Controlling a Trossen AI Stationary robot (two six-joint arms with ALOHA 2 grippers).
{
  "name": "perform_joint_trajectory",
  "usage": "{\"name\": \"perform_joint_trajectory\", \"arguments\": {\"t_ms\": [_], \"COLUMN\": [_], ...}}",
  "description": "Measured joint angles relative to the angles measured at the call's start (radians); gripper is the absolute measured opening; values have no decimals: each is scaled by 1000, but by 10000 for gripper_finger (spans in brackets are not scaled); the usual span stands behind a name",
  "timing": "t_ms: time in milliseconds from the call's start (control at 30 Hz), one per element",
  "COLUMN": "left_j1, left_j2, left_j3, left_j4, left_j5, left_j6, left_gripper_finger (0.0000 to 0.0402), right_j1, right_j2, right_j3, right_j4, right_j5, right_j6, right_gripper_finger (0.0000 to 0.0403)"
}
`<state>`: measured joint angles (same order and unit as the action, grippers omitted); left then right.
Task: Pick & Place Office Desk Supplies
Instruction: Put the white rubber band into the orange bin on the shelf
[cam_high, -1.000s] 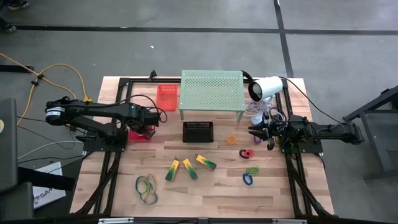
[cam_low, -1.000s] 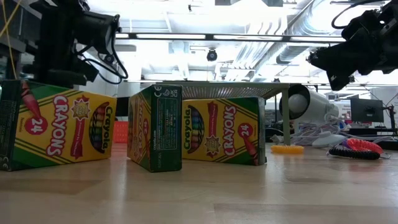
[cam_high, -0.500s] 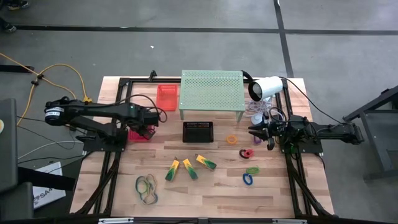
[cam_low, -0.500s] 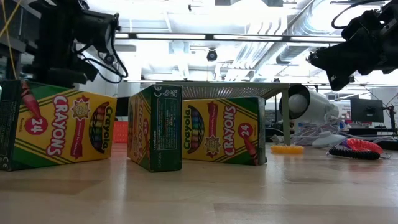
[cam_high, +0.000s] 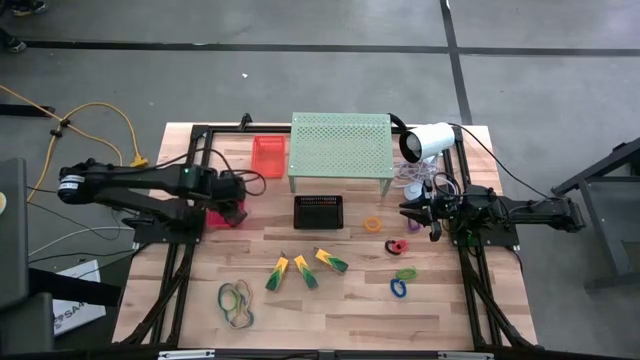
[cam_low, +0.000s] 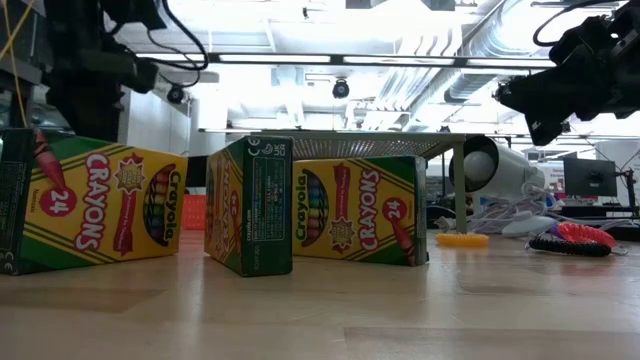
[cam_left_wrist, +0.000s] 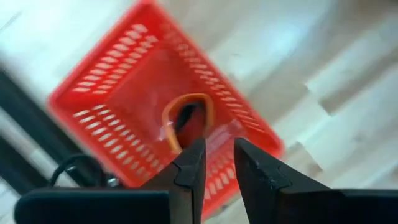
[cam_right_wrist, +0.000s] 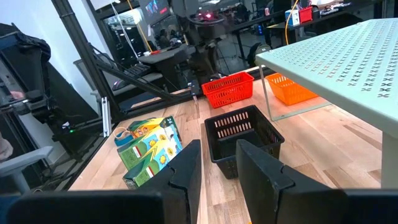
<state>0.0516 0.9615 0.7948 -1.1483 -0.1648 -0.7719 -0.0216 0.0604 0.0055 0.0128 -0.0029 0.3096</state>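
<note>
My left gripper (cam_left_wrist: 217, 155) hangs open, pointing steeply down over a small red basket (cam_left_wrist: 93, 81) at the table's left (cam_high: 220, 217). An orange loop (cam_left_wrist: 186, 115) lies on the basket's floor, and nothing is between the fingers. Three yellow-and-green crayon boxes (cam_high: 304, 269) stand mid-table, toward the near edge. Tan and green rubber bands (cam_high: 236, 300) lie near the front left. Orange (cam_high: 372, 224), red (cam_high: 396, 246), green (cam_high: 405, 273) and blue (cam_high: 399, 288) loops lie to the right. My right gripper (cam_high: 408, 212) waits level at the right, open and empty (cam_right_wrist: 214, 165).
A pale-green perforated shelf (cam_high: 340, 148) stands at the back with a second red basket (cam_high: 267, 155) to its left. A black basket (cam_high: 318, 211) sits in front of the shelf. A white lamp-like device (cam_high: 425, 140) and cables lie at the back right.
My left gripper has risen above the red basket, tipping a little. The right arm has kept still.
</note>
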Motion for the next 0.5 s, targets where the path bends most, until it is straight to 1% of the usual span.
{"name": "perform_joint_trajectory", "arguments": {"t_ms": [133, 267, 367, 500], "left_j1": [-70, -166, -244, -353], "left_j2": [0, 2, 3, 3], "left_j3": [0, 0, 0, 0], "left_j4": [82, 149, 171, 186], "left_j5": [29, 39, 39, 38], "left_j6": [55, 90, 119, 118], "left_gripper_finger": [78, 78, 78, 78], "right_j1": [0, 0, 0, 0], "right_j2": [0, 0, 0, 0], "right_j3": [0, 0, 0, 0], "right_j4": [0, 0, 0, 0], "right_j5": [0, 0, 0, 0], "right_j6": [0, 0, 0, 0], "right_gripper_finger": [90, 90, 90, 90]}}
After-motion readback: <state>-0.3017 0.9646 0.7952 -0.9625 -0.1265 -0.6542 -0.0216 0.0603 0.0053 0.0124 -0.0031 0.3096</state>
